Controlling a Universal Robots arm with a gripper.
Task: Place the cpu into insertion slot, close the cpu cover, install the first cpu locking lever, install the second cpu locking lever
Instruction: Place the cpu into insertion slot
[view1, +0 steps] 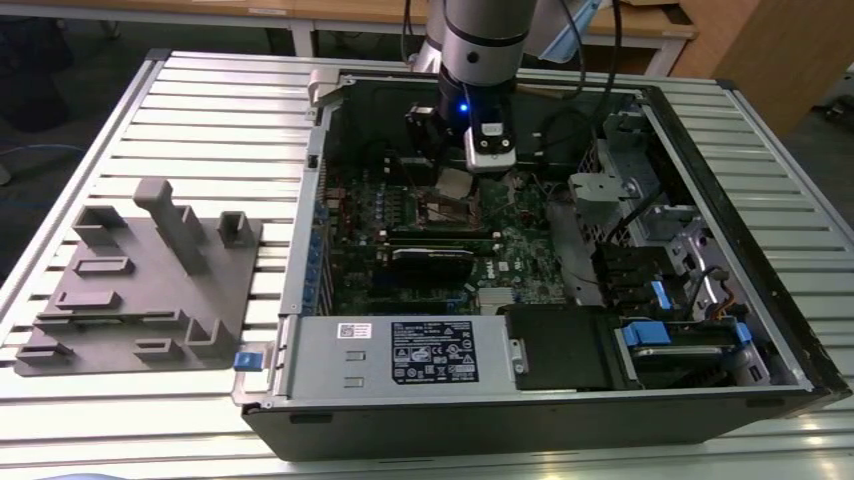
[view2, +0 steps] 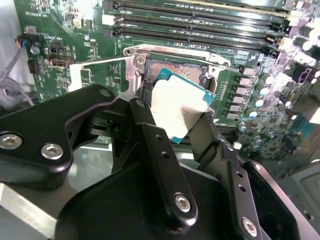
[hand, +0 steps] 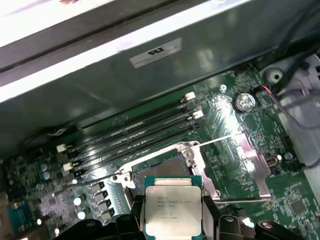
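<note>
Cpu (hand: 172, 207) pinched in half-open claw (hand: 172, 222), hovering just at 12 o'clock of bare insertion slot (view1: 447, 207) in exterior view, unseated; cpu cover (hand: 252, 160) open, locking levers (hand: 222, 139) undone, all four steps left.

arm (view1: 481, 40): vertical, pointing down | end effector (hand: 172, 220): fingers clamped on opposite edges of cpu (hand: 172, 205)

cpu (view2: 182, 100) partly hidden behind the claw (view2: 175, 122) in second wrist view, insertion slot (view2: 172, 67) partly hidden behind cpu
</note>
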